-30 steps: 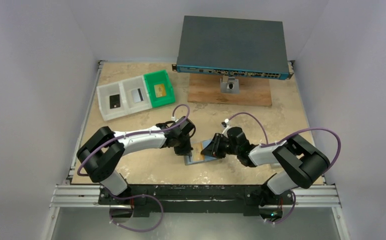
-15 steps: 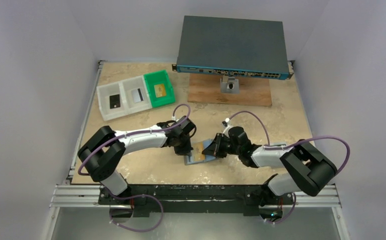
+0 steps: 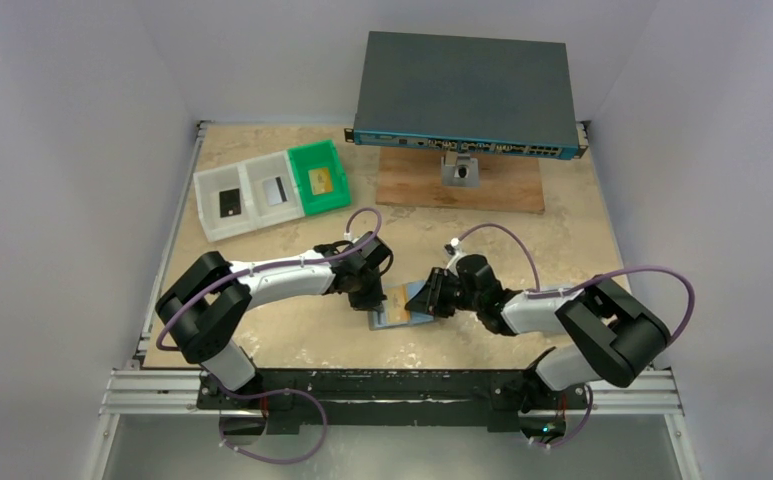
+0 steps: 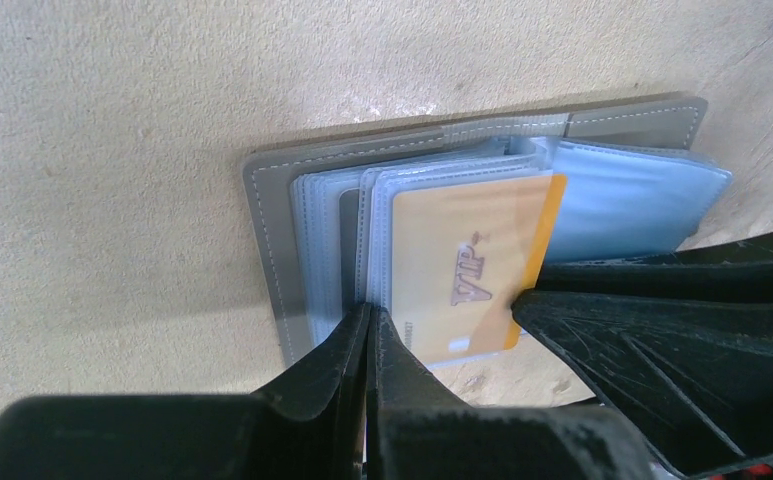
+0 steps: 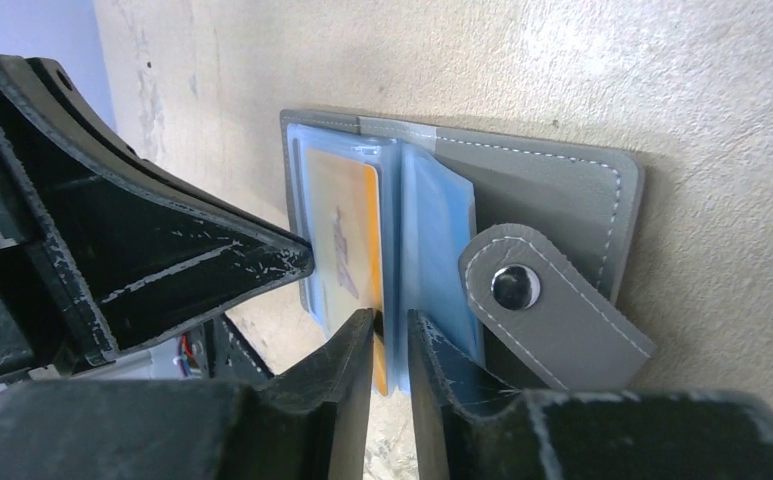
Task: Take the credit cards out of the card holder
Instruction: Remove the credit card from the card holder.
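Currently | left claw (image 4: 367,322) shut, pins card holder (image 4: 262,240) to desk (image 4: 112,150) as anchor | right claw (image 5: 390,325) straddles gold card (image 4: 462,260), narrowly parted, grip unconfirmed.

I work on a tan, mottled tabletop (image 3: 582,250) boxed in by plain white surfaces: the left wall (image 3: 62,180), the back wall (image 3: 262,50) across the top of the frame, and the right wall (image 3: 722,180). A silver metal rail (image 3: 412,392) runs along the bottom edge, with a grey surface (image 3: 412,450) below it. A wooden board (image 3: 507,190) lies at upper centre. The light is soft and even.
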{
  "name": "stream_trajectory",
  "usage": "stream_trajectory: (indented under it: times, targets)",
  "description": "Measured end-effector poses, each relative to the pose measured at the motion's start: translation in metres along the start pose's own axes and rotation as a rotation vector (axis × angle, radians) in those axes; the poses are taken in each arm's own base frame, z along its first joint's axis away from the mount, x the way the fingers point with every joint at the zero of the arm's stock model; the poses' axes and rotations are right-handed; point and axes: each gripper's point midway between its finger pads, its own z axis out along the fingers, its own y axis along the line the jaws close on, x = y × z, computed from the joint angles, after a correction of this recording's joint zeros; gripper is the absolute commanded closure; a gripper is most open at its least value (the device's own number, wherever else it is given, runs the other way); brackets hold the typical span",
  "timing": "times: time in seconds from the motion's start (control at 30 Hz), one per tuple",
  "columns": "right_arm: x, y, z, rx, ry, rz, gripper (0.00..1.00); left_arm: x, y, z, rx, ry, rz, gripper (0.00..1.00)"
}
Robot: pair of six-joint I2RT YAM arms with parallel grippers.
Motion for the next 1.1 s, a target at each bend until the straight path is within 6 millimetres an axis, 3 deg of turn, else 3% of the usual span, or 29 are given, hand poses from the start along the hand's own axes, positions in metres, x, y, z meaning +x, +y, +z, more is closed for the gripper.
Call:
stream_trajectory:
  times: [0.2, 0.43, 1.1]
  targets:
    - [0.004, -0.002, 0.005, -0.03, 0.012, 0.026, 0.83, 0.0, 0.0, 0.0, -0.001, 0.001, 0.0, 1.0]
    - [0.006, -0.001, 0.005, -0.063, 0.013, 0.058, 0.99, 0.0, 0.0, 0.0, -0.01, 0.005, 0.001, 1.0]
    - [-0.003, -0.006, -0.008, -0.043, -0.042, 0.059, 1.0, -0.008, 0.005, 0.001, -0.027, 0.004, -0.017, 1.0]
